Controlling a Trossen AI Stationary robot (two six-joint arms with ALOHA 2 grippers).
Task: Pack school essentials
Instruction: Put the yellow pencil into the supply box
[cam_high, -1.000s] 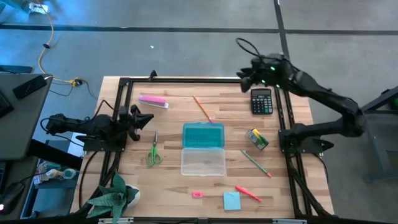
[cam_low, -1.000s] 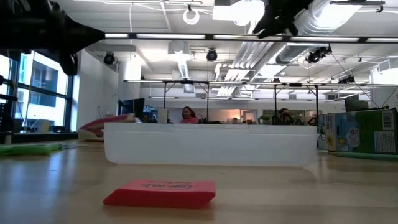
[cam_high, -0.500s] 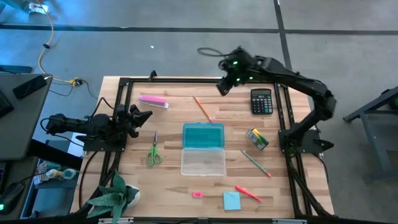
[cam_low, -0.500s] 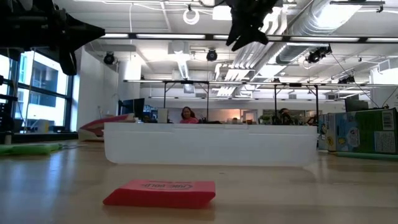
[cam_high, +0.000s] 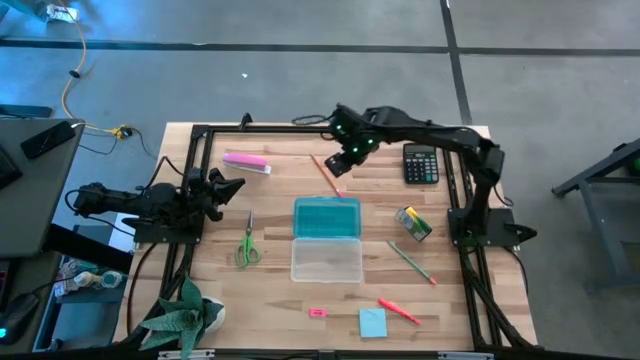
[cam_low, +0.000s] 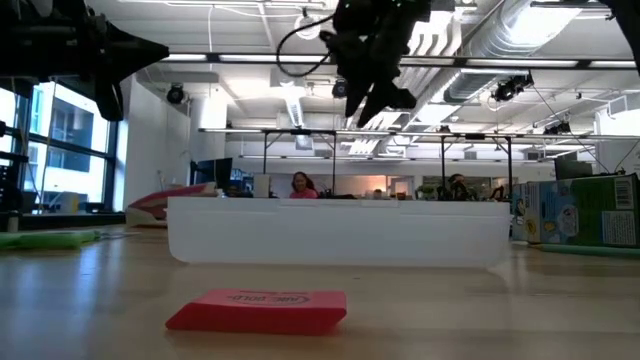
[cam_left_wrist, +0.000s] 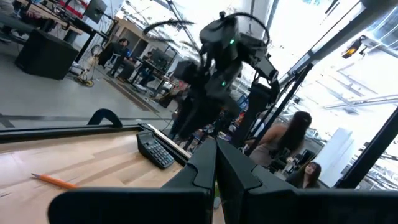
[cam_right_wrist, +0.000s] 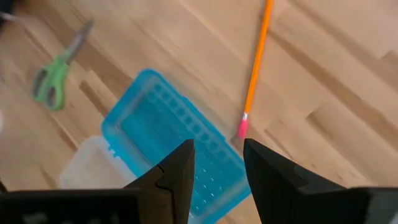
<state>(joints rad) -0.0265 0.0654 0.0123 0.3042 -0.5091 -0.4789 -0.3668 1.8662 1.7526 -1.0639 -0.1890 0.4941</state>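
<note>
My right gripper (cam_high: 340, 160) hangs open in the air over the far middle of the table, above the orange pencil (cam_high: 326, 175). In the right wrist view its fingers (cam_right_wrist: 217, 149) frame the pencil's pink eraser end (cam_right_wrist: 241, 129) without touching it. The open pencil case lies flat at the centre, blue half (cam_high: 327, 218) and clear half (cam_high: 326, 260). Green scissors (cam_high: 246, 240), green pencil (cam_high: 411, 262), red pen (cam_high: 398, 310), pink eraser (cam_high: 317, 312), blue sticky pad (cam_high: 373, 322) and yellow-green box (cam_high: 413, 223) lie around it. My left gripper (cam_high: 232, 188) waits shut at the left edge.
A black calculator (cam_high: 421, 162) lies at the far right and a pink-and-white bar (cam_high: 246, 161) at the far left. A black frame (cam_high: 200, 140) borders the table. A green plant (cam_high: 185, 315) stands at the near left corner. People sit in the room beyond the table.
My right arm has swung from above the calculator at the far right corner toward the table's left along the far edge. It has come lower and now hangs over the orange pencil. Nothing on the table has moved.
</note>
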